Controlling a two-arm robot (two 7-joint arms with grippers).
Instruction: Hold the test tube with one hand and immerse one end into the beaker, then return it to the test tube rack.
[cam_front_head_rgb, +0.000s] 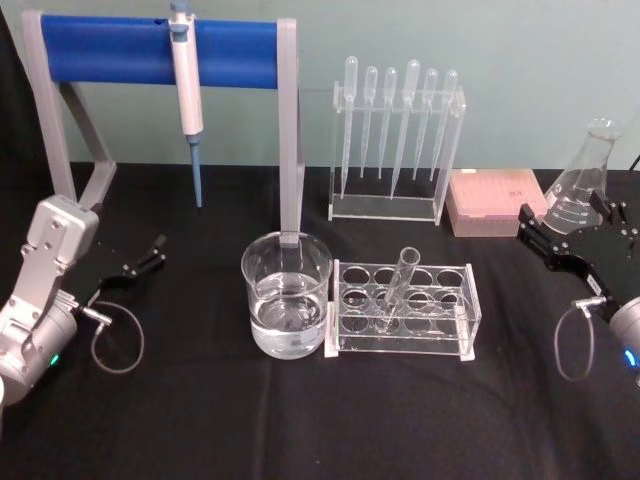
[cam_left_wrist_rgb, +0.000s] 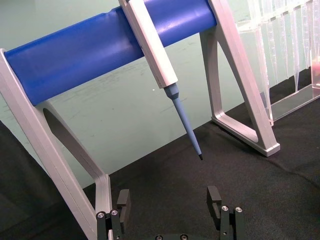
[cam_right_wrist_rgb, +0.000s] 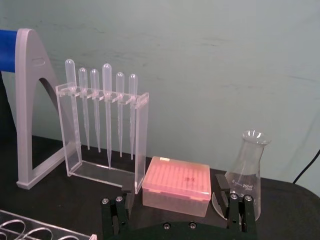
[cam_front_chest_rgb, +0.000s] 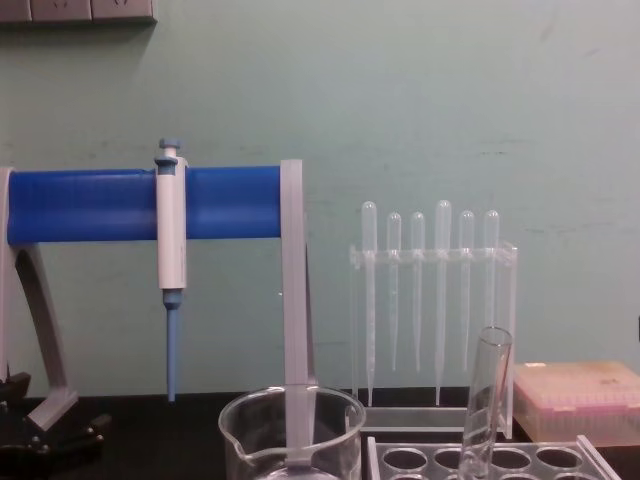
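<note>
Black-clothed counter (cam_front_head_rgb: 320, 420): the test tube (cam_front_head_rgb: 398, 290) leans in its rack (cam_front_head_rgb: 404, 310), well apart from both tools. Left tool (cam_front_head_rgb: 148, 256) and right tool (cam_front_head_rgb: 573, 240) sit with fingers apart; the flask (cam_right_wrist_rgb: 246, 172) reads "250".

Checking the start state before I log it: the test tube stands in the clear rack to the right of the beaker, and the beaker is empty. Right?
Not quite. The test tube does stand in the clear rack to the right of the beaker, but the beaker is not empty: the head view shows clear liquid in its lower part.
</note>
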